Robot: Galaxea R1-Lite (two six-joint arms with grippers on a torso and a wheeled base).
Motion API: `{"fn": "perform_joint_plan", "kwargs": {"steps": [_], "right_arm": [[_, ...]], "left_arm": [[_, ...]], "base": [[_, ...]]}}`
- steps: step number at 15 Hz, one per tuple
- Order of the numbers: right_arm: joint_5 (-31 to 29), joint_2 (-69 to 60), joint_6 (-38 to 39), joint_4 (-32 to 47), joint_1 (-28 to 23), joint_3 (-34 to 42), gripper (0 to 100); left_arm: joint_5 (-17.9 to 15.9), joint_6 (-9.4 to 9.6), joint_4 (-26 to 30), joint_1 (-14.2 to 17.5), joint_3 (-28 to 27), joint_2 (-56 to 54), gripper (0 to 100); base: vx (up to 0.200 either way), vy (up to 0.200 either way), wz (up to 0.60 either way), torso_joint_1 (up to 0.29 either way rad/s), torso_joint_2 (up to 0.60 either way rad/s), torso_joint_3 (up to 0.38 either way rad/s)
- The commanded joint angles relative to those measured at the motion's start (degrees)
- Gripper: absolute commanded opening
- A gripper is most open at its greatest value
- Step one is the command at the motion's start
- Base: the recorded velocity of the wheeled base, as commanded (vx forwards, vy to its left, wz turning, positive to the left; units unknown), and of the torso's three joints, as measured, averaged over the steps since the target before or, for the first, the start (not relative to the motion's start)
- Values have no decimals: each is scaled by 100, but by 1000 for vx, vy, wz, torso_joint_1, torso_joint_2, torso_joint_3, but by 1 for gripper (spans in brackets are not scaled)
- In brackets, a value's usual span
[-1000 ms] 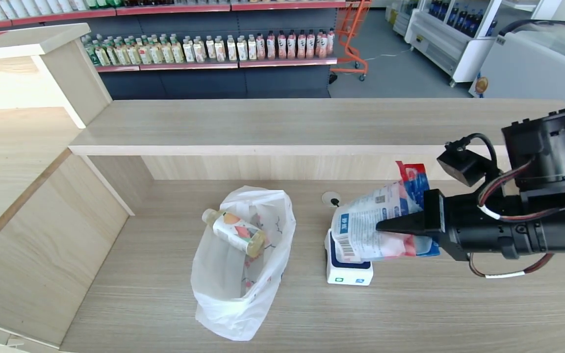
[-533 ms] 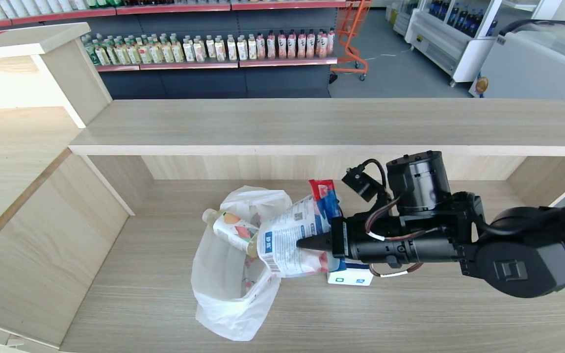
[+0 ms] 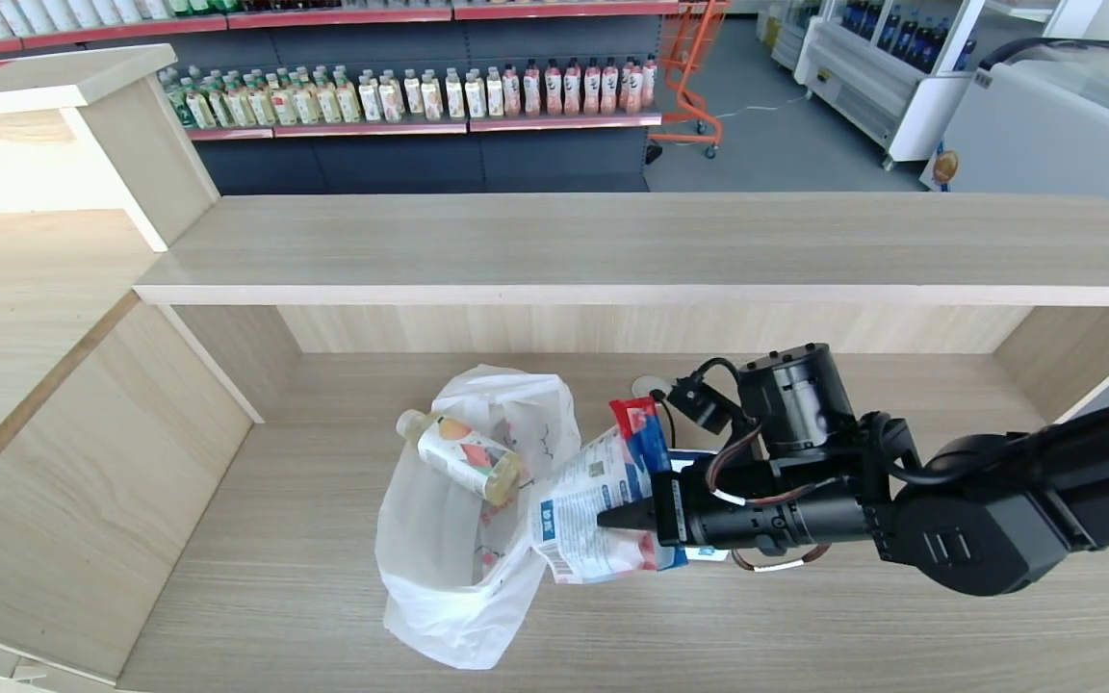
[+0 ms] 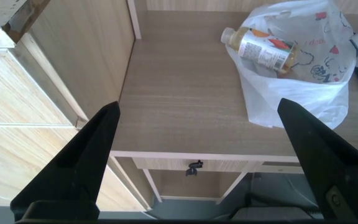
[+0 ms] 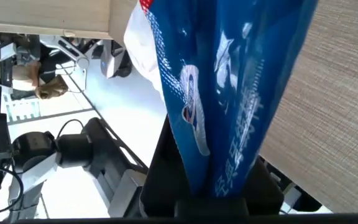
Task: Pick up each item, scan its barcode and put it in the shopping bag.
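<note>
A white, blue and red snack packet (image 3: 593, 500) hangs at the right rim of the white shopping bag (image 3: 463, 568), with my right gripper (image 3: 624, 518) shut on it. In the right wrist view the packet's blue side (image 5: 229, 93) sits pinched between the jaws. A bottle with an orange and white label (image 3: 458, 454) lies tilted across the bag's open mouth. The bottle (image 4: 263, 50) and the bag (image 4: 297, 81) also appear in the left wrist view, far beyond my open left gripper (image 4: 204, 162). The white scanner (image 3: 699, 549) is mostly hidden behind the right arm.
The counter's raised back ledge (image 3: 612, 250) and a side wall (image 3: 83, 452) at the left enclose the work surface. A round cable grommet (image 3: 649, 389) sits near the back. Bare counter (image 3: 805, 635) lies along the front.
My right arm has carried the packet leftward from over the scanner to the bag's right rim and lowered it slightly. The bottle and bag stayed put.
</note>
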Motion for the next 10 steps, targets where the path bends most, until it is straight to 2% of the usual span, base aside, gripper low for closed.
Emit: {"fn": "perform_joint_plan", "kwargs": {"steps": [1,3,6,7,8,10], "right_arm": [[28,15,54,-206,-118,-106,0],[45,-100,63,-373,-311,8,0],[-447,-1163,-192,-566,-355,966,0],[-447,-1225,-192,-593,-355,1019,0],[-464,-1972,-78,-830,-338,1396,0],[-500,-2402,-78,-645,-382,1414,0]], "left_arm": [[-5,-1,0,0,0,-2,100],[4,-1,0,0,0,-2,100],[4,-1,0,0,0,-2,100],[4,-1,0,0,0,-2,100],[4,-1,0,0,0,-2,100],[4,-1,0,0,0,-2,100]], "base": [[0,0,0,0,0,0],[0,0,0,0,0,0],[0,0,0,0,0,0],[0,0,0,0,0,0],[0,0,0,0,0,0],[0,0,0,0,0,0]]}}
